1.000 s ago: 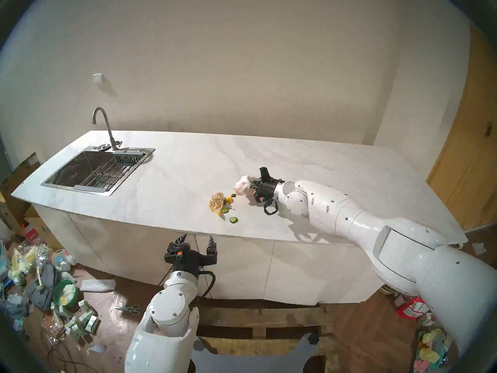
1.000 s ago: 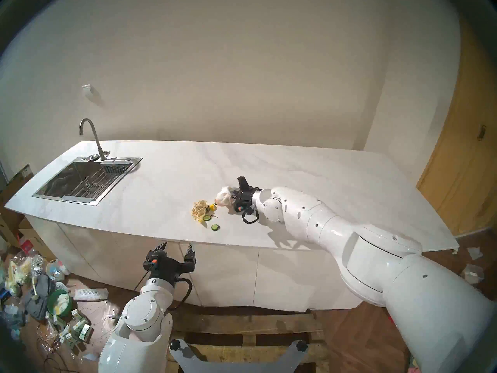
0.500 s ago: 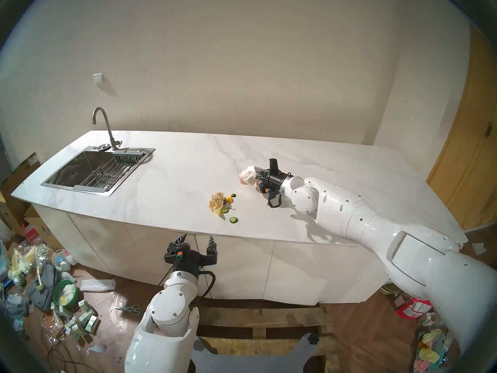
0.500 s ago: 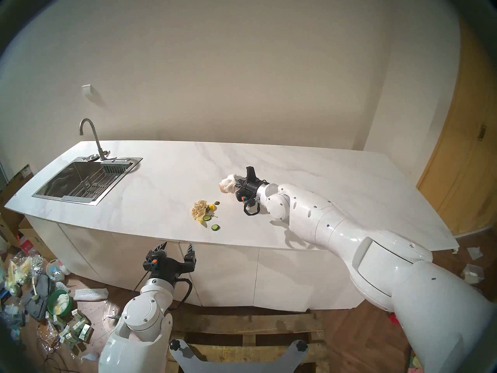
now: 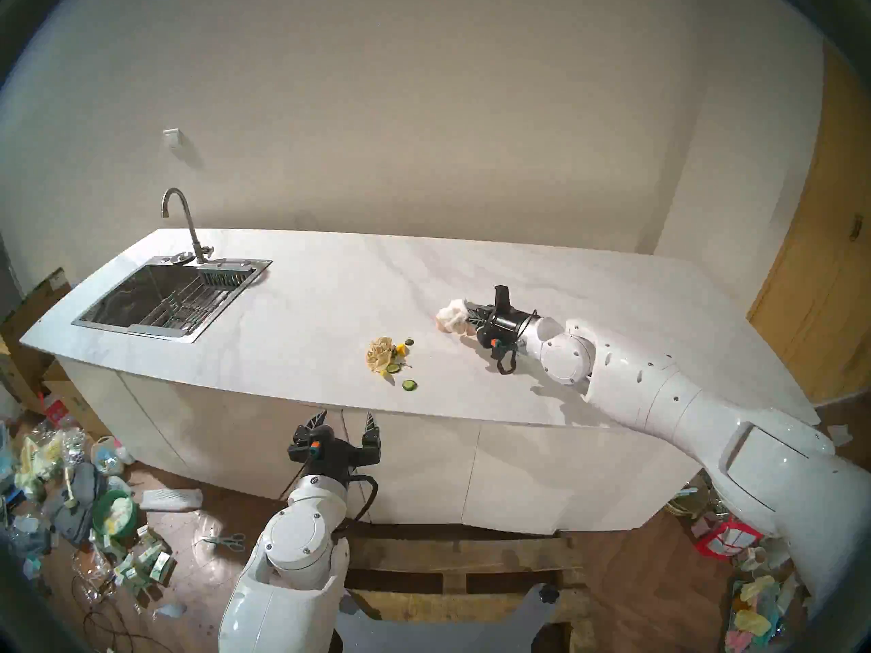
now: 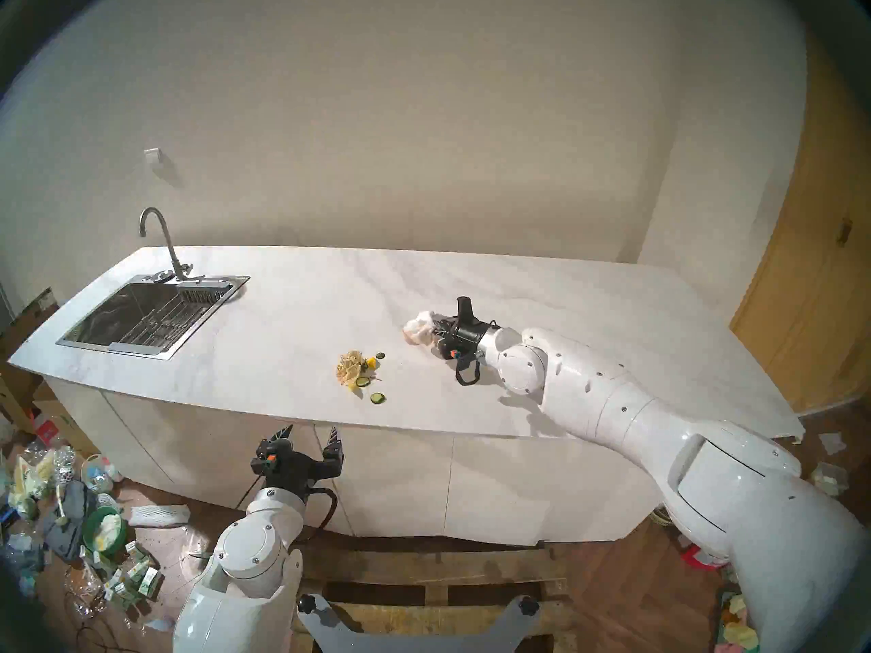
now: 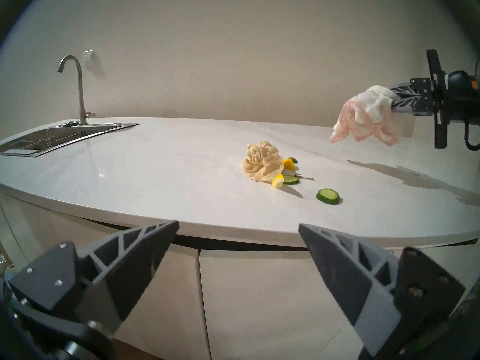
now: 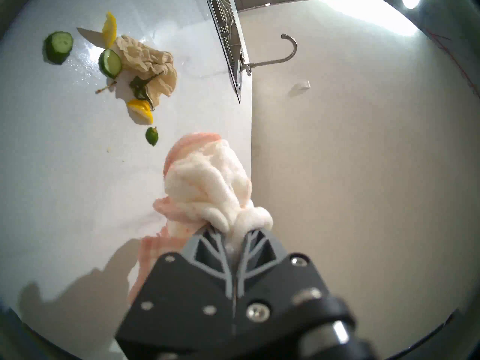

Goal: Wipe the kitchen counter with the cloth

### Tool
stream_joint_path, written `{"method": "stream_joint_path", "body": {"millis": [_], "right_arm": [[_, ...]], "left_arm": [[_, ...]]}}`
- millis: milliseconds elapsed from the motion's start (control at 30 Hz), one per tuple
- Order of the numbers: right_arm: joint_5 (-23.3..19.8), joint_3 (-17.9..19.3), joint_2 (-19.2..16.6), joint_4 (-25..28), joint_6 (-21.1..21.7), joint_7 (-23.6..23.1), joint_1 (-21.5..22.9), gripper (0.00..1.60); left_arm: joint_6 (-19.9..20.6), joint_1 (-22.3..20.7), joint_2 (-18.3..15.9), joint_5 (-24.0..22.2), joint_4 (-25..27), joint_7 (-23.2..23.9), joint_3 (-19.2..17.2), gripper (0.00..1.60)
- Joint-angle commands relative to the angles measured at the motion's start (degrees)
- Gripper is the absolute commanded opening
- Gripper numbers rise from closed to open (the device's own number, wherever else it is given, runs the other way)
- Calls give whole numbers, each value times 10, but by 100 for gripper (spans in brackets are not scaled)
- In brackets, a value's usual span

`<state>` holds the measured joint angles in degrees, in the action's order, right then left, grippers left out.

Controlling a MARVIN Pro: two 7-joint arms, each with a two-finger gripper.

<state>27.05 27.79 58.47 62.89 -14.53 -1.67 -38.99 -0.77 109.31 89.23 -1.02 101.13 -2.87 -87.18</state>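
A: You have a long white kitchen counter [image 5: 330,308] against a bare beige wall, a steel sink [image 5: 165,303] set in at its left end, and litter all over the floor below.

B: And the arms?

A: Your right gripper [image 8: 235,231] has its jaws clamped on the cloth [image 7: 363,115], which hangs bunched above the slab, right of the scraps. Your left gripper [image 7: 237,228] waits just in front of the front edge, jaws apart and empty.

B: What could go wrong for you?

A: The cloth looks lifted clear, so a pass at this height would wipe nothing. Drop too low and the fingers [image 8: 207,237], not the towel, may scrape the stone. Sweep left and you may shove the paper wad [image 5: 379,353], lemon wedges [image 7: 288,164] and cucumber slices [image 7: 327,195] off the front edge.

B: What does each view give you?

A: The left wrist view shows the gap under the cloth and the shadow beneath it. The head view hides that gap. The right wrist view shows the pinch itself and a small green piece [image 8: 151,136] nearest the cloth.
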Motion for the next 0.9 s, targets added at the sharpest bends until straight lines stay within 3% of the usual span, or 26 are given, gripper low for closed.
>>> {"method": "stream_joint_path", "body": {"millis": [0,33,67,167,567,600,700,733,867], "right_arm": [[-14,13,-52,83,-19,1,-9,0],[-14,12,-48,65,-25,1,-8,0],[-18,12,-67,113,-22,-2,-18,0],[-19,12,-64,97,-29,-2,-18,0],[-44,1,-100,189,-54,-14,-63,0],[-47,0,-114,230,-54,-16,-72,0],[-53,-2,-116,223,-60,-16,-78,0],[-58,-2,-135,273,-59,-15,-89,0],[-62,-3,-138,266,-62,-13,-97,0]], "left_arm": [[-3,-6,0,0,11,1,1,160],[-3,-6,0,0,10,1,1,160],[-3,-7,0,0,9,1,1,160],[-3,-7,0,0,8,1,1,160],[-3,-9,0,0,3,0,1,160],[-4,-9,0,0,2,0,1,160],[-4,-10,0,0,2,-1,1,160],[-4,-10,0,0,1,-1,1,160],[-4,-11,0,0,1,-1,1,160]]}}
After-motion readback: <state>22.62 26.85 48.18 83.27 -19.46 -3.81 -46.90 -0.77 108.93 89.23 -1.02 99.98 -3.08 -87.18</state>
